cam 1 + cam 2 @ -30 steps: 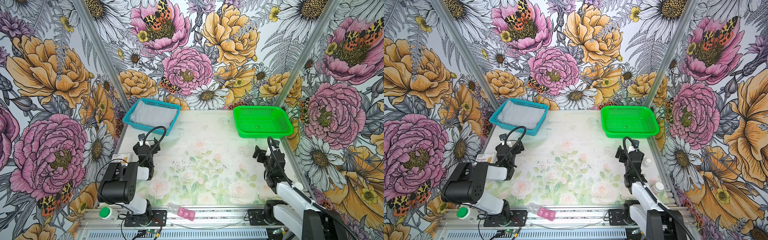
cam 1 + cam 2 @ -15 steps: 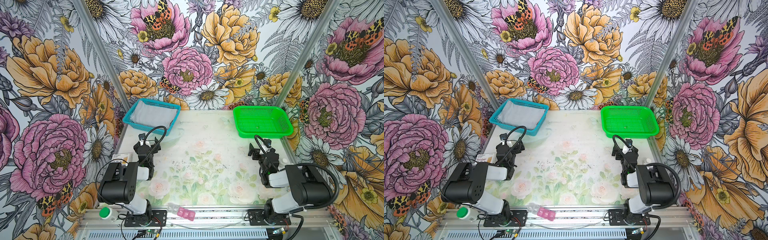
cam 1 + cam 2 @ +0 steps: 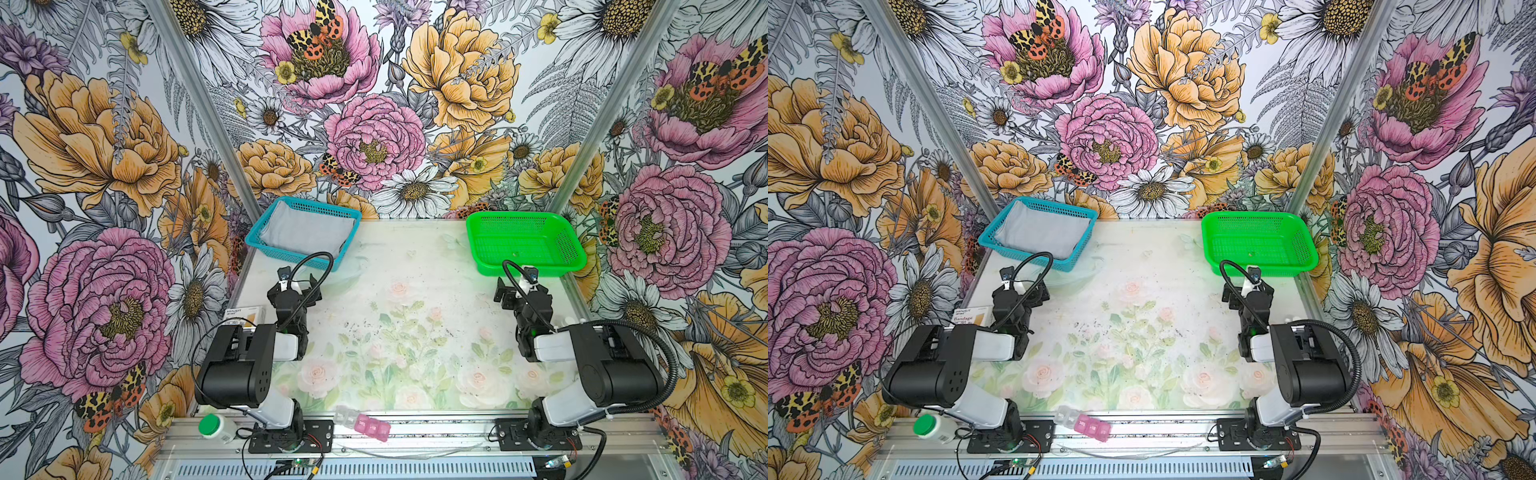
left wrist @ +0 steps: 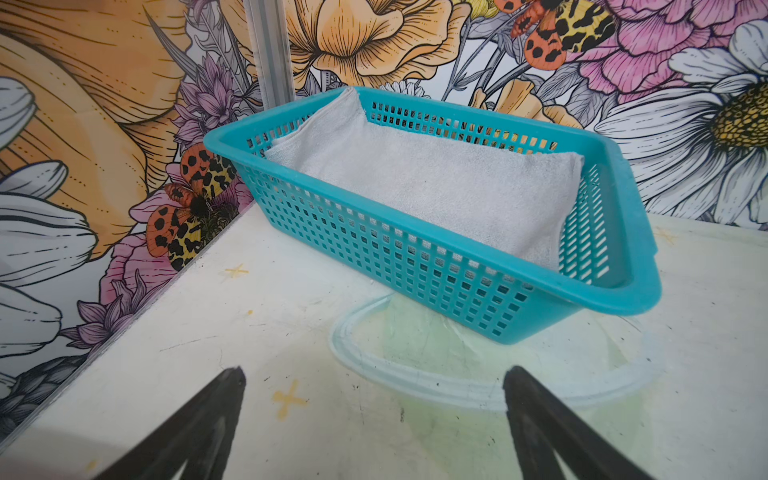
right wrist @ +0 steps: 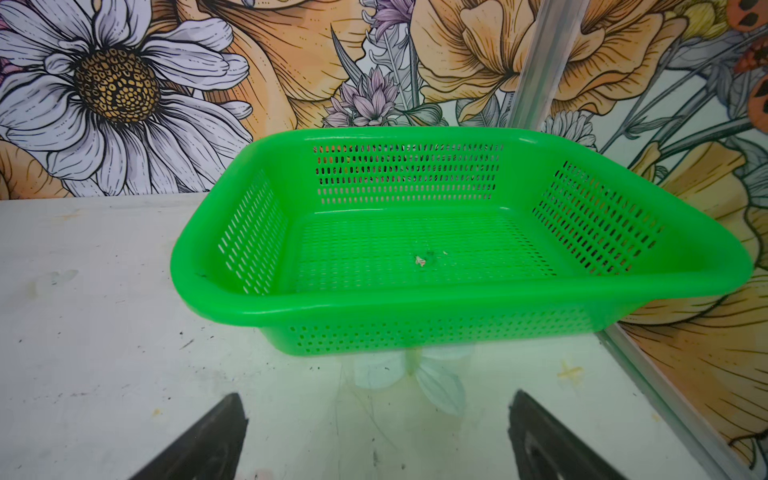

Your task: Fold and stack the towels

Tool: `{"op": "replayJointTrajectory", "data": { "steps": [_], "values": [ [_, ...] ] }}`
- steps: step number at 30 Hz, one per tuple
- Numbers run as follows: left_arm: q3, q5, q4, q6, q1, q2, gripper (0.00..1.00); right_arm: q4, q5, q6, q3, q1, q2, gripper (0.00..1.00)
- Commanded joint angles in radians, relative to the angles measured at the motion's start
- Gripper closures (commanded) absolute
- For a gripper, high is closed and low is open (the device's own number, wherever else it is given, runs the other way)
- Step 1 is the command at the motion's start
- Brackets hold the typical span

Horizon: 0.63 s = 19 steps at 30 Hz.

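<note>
Left wrist view shows the hazard: the pale grey-white terry towel [image 4: 415, 187] lies inside the teal plastic mesh basket [image 4: 374, 249] at the far left, one corner riding up its rim. A reach could snag the mesh wall and drag or tip the basket, or pinch only a top layer. The left gripper [image 4: 374, 374], jaws wide and empty, sits just on the near side of it, not touching. The right gripper [image 5: 376, 397], equally spread, faces the green plastic basket [image 5: 415, 307] at the far right.

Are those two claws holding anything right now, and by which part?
Nothing is held. The left gripper and right gripper both stand open and empty; the grey-white towel lies in the blue basket, apart from them.
</note>
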Motion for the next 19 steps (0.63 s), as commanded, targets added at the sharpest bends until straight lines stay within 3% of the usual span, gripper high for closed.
{"op": "replayJointTrajectory", "data": {
  "steps": [1,15,19],
  "values": [
    [0.009,0.021,0.022,0.012,0.001,-0.004,0.01,-0.058,0.038,0.007,0.042,0.006,-0.009,0.01],
    [0.017,0.058,0.006,0.021,0.0,-0.004,0.01,-0.061,0.04,0.007,0.045,0.005,-0.008,0.01],
    [-0.008,-0.004,0.05,-0.003,0.002,-0.004,0.01,-0.061,0.04,0.008,0.044,0.004,-0.008,0.01]
  ]
}}
